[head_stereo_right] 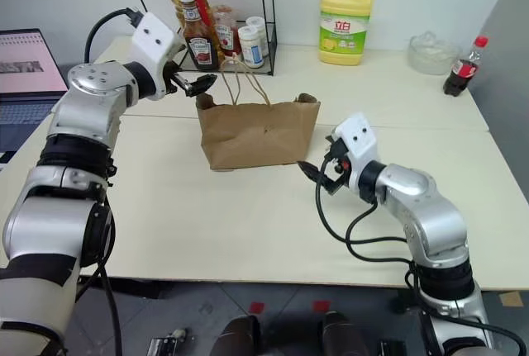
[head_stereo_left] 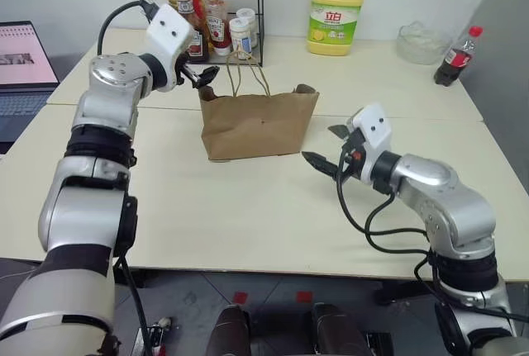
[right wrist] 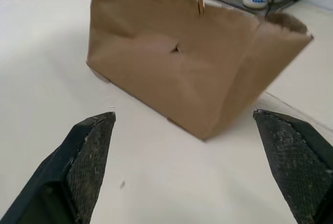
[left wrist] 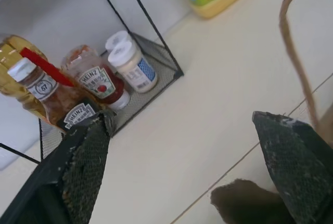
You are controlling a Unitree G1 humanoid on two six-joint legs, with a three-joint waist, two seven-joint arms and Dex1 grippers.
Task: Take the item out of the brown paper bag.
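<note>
The bag (head_stereo_left: 259,121) stands upright mid-table, mouth up, string handles (head_stereo_left: 248,75) rising from its rim. A small cola bottle stands at the back right of the table, outside the bag; the item to take out is out of sight, presumably down inside, behind the paper walls.

Left gripper (head_stereo_left: 201,76) hovers at the bag's 10 o'clock corner, right at rim height, jaws spread wide with nothing between them. The left wrist view looks past the fingers (left wrist: 86,167) toward the condiment rack (left wrist: 151,63), with one handle string close by the other finger.

Right gripper (head_stereo_left: 326,148) hovers well above the table at the bag's 4 o'clock, just off the side wall, jaws equally wide and empty (its wrist view faces the creased paper front at an angle).

Handling, as a judgement: thin kraft paper is light and floppy, so it will likely slide or cave if pushed. Pinching the rim or a handle looks the safest way to steady it. A small plastic drink bottle should be fairly light, smooth and a bit slippery, yielding under squeeze; the neck under the cap or mid-body seems the best hold.
</note>
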